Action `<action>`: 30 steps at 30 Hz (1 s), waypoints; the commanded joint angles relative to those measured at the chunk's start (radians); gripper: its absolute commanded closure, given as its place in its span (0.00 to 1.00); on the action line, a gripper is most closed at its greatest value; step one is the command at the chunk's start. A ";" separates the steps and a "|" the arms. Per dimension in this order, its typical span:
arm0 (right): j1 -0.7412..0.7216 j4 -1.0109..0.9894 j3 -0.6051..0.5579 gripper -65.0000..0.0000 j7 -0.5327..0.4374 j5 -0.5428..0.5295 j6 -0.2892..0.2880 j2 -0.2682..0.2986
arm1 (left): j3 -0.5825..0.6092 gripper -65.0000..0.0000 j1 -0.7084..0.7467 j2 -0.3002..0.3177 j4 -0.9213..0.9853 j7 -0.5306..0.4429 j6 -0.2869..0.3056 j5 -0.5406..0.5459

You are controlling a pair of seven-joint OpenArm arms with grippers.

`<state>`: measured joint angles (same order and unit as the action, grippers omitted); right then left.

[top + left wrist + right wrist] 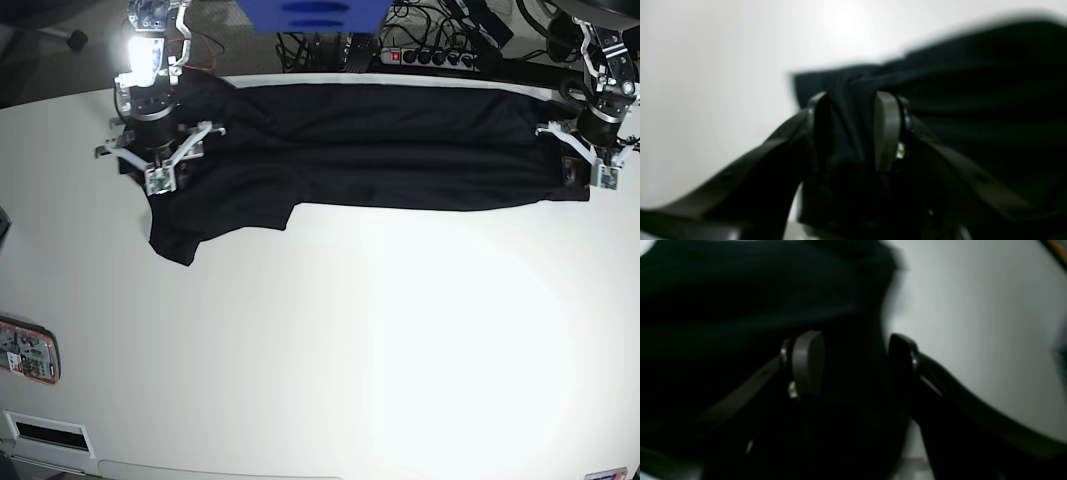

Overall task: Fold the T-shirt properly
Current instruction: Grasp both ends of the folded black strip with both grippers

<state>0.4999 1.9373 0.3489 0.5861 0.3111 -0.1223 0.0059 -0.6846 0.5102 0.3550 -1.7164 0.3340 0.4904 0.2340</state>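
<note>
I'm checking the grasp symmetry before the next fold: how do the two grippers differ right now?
The left gripper is part open above the T-shirt; the right gripper stands wider, also empty. In the base view, a sleeve hangs below the right gripper; nothing hangs by the left. Neither holds cloth.

1 T-shirt (380, 150), 2 grippers, 1 table (400, 350), 1 power strip (430, 57).
</note>
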 commanded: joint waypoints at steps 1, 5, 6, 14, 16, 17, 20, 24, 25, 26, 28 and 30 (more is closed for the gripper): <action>-0.016 0.023 0.005 0.54 -0.028 -0.005 0.003 0.006 | -0.020 0.67 0.001 0.011 -0.037 -0.025 -0.003 0.011; -0.063 0.026 0.003 0.54 -0.028 -0.005 0.003 0.006 | -0.024 0.67 -0.006 0.011 -0.055 -0.025 -0.005 0.011; -0.066 0.027 0.002 0.54 -0.028 -0.005 0.003 0.006 | -0.022 0.67 -0.006 0.011 -0.066 -0.025 -0.005 0.011; -0.125 0.032 -0.011 0.54 -0.030 -0.005 0.003 -0.004 | -0.024 0.67 -0.006 -0.030 -0.156 0.014 -0.005 0.011; -0.128 0.030 -0.035 0.54 -0.030 -0.007 0.003 -0.017 | -0.020 0.67 -0.022 -0.030 -0.147 0.064 -0.003 0.015; -0.131 0.027 -0.052 0.54 -0.027 -0.007 0.003 -0.017 | -0.004 0.67 -0.052 -0.034 -0.124 0.103 -0.003 0.017; -0.155 0.018 -0.087 0.54 -0.018 -0.013 0.003 -0.019 | 0.056 0.67 -0.106 -0.044 -0.044 0.172 -0.003 0.011; -0.249 -0.008 -0.069 0.54 -0.018 -0.013 0.003 -0.027 | 0.131 0.67 -0.120 -0.047 0.017 0.175 -0.003 0.011; -0.263 -0.031 -0.064 0.54 -0.018 -0.013 0.003 -0.027 | 0.145 0.67 -0.121 -0.047 0.037 0.175 -0.003 0.011; -0.261 -0.055 -0.064 0.54 -0.018 -0.013 0.003 -0.027 | 0.156 0.67 -0.121 -0.047 0.059 0.175 -0.003 0.011; -0.249 -0.088 -0.064 0.54 -0.018 -0.013 0.003 -0.027 | 0.179 0.67 -0.121 -0.047 0.094 0.175 -0.003 0.011; -0.237 -0.112 -0.064 0.54 -0.019 -0.013 0.003 -0.027 | 0.185 0.67 -0.120 -0.047 0.134 0.175 -0.003 0.011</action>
<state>0.2886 1.8023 0.2825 0.6003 0.2970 -0.1284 -0.0269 -0.4995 0.3870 0.2993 -1.5791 0.4847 0.4824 0.2565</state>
